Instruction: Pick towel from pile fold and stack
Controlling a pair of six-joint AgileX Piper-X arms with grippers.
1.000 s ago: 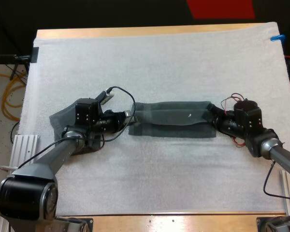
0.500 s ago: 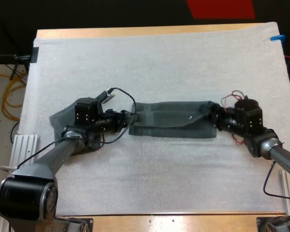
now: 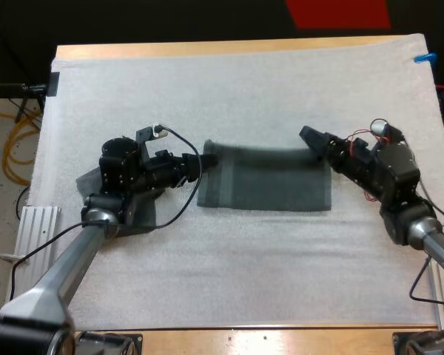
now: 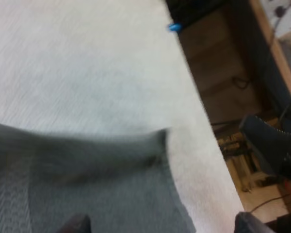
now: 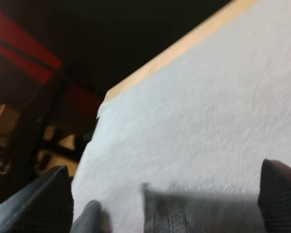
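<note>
Folded towel (image 3: pixel 266 186) lies mid white mat (image 3: pixel 229 96), its far edge still dropping. Left gripper (image 3: pixel 206 160) and right gripper (image 3: pixel 309 137) have fingers apart at its far corners, clear of the cloth. The far edge is blurred, still unsettled, so regrip both corners evenly for the next fold. Crumpled towel (image 3: pixel 86 185) sits under the left arm.

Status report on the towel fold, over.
Left end effector open at folded towel's left edge. Right end effector open by its far right corner. Crumpled towel under left arm, clear of fold.
</note>
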